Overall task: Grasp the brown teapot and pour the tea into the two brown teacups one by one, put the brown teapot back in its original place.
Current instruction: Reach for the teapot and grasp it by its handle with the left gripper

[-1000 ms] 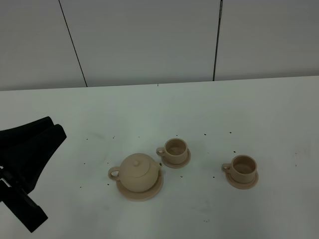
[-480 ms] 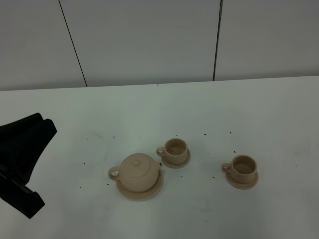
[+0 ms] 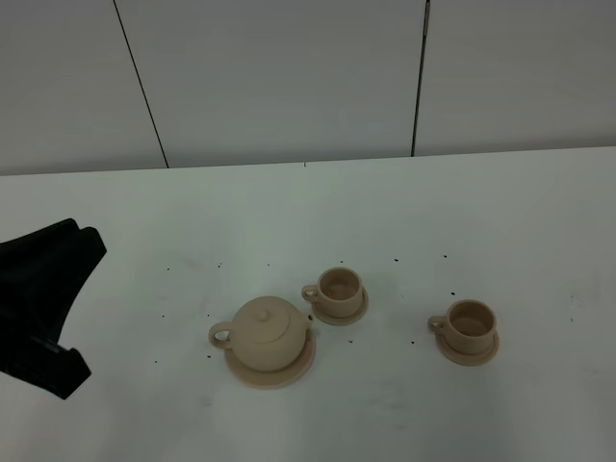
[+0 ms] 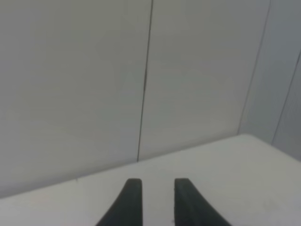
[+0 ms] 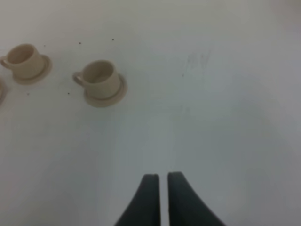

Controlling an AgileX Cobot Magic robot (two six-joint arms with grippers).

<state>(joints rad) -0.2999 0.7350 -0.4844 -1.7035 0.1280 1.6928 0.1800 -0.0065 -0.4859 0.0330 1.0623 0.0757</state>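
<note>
The brown teapot [image 3: 262, 332] sits upright on its original place, the wide saucer [image 3: 272, 373], with its handle toward the left. The two brown teacups stand on small saucers, one [image 3: 339, 289] just right of the teapot's spout, the other [image 3: 470, 324] farther right. Both cups also show in the right wrist view, the farther one [image 5: 101, 79] nearer the camera than the one by the teapot [image 5: 24, 60]. My left gripper [image 4: 158, 181] is open and empty, facing the back wall. My right gripper [image 5: 163, 176] hangs shut over bare table, well away from the cups.
The black left arm [image 3: 43, 298] fills the left edge of the exterior high view, apart from the teapot. Small dark specks dot the white table [image 3: 404, 212] around the tea set. A grey panelled wall [image 3: 289, 77] rises behind the table's far edge.
The left arm has drawn back toward the left edge, away from the teapot. Teapot and cups have not moved.
</note>
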